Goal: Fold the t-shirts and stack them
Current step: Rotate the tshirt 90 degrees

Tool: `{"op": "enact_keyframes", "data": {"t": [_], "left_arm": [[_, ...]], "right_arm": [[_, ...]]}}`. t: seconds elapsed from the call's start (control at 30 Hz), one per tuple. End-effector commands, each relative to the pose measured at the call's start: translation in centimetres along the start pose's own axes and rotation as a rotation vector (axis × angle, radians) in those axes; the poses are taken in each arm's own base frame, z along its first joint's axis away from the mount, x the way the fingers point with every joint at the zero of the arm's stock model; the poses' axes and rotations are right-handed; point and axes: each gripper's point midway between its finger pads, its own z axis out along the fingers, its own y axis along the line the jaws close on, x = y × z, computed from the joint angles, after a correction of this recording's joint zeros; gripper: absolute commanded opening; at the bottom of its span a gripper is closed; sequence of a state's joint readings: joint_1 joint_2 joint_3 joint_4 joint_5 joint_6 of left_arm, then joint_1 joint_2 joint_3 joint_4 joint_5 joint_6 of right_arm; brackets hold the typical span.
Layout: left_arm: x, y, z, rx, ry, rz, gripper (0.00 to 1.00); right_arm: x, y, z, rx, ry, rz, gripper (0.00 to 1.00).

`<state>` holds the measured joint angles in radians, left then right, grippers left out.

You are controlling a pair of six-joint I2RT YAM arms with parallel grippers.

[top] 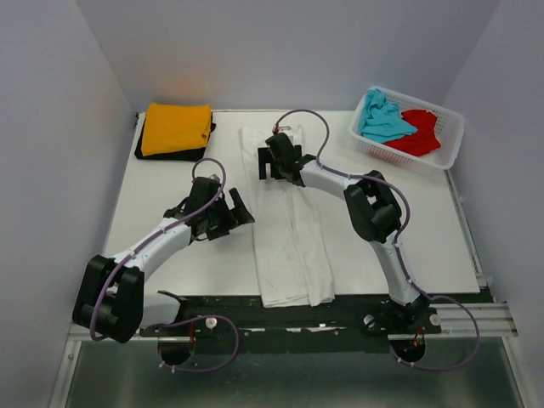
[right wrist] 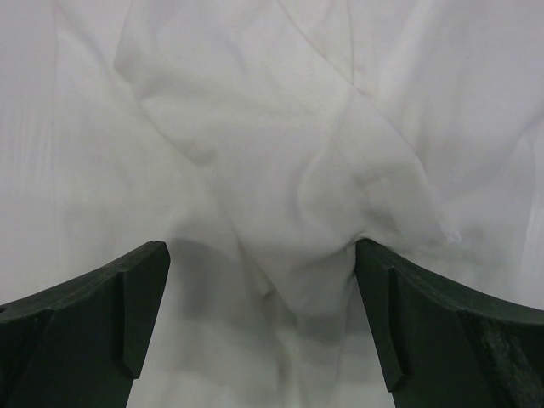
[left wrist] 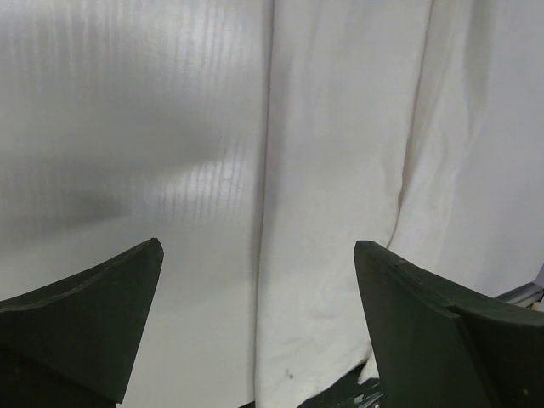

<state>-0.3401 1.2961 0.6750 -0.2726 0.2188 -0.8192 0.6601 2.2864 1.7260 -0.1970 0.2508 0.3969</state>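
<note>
The white t-shirt [top: 289,229] lies in a long narrow strip down the middle of the table. My left gripper [top: 241,209] is open beside its left edge; in the left wrist view the shirt [left wrist: 340,212] lies between and beyond my fingers. My right gripper [top: 270,161] is open over the shirt's far end, and the right wrist view shows rumpled white cloth [right wrist: 280,170] between the fingers. The orange-yellow t-shirt [top: 176,127] lies folded on the black t-shirt [top: 141,150] at the far left. The turquoise t-shirt [top: 382,117] and the red t-shirt [top: 421,132] sit crumpled in the basket.
The white lattice basket [top: 450,153] stands at the far right corner. The table's front edge carries a dark rail [top: 340,316] with the arm bases. Grey walls close in the left, right and back.
</note>
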Motion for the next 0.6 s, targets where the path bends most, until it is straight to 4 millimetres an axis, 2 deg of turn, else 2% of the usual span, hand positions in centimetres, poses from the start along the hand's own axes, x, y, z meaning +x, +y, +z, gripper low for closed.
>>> {"op": "enact_keyframes", "data": {"t": [0.0, 0.07, 0.13, 0.27, 0.33, 0.43, 0.5, 0.57], "left_arm": [[-0.7, -1.2, -1.6, 0.023, -0.089, 0.095, 0.99], [0.0, -1.1, -1.5, 0.03, -0.077, 0.09, 0.99], [0.4, -1.3, -1.4, 0.038, -0.062, 0.084, 0.98], [1.2, -2.1, -1.2, 0.043, -0.033, 0.112, 0.99], [2.0, -2.5, -1.1, 0.042, -0.006, 0.135, 0.99], [4.2, -2.9, -1.0, 0.048, 0.064, 0.162, 0.99], [6.2, -2.7, -0.8, 0.058, 0.116, 0.176, 0.99], [7.7, -2.2, -0.7, 0.049, 0.151, 0.171, 0.99]], "right_arm": [[3.6, -7.0, 4.1, 0.262, 0.1, 0.04, 1.0], [3.8, -8.2, 5.0, 0.295, 0.115, 0.092, 1.0], [4.1, -8.6, 6.0, 0.311, 0.136, 0.14, 1.0], [4.1, -8.3, 7.5, 0.329, 0.152, 0.206, 1.0], [3.0, -7.7, 7.3, 0.315, 0.133, 0.23, 1.0], [-0.1, -6.5, 5.6, 0.257, 0.091, 0.238, 1.0], [-3.2, -5.1, 3.3, 0.179, 0.049, 0.234, 1.0], [-6.7, -3.6, 0.0, 0.091, -0.015, 0.232, 1.0]]}}
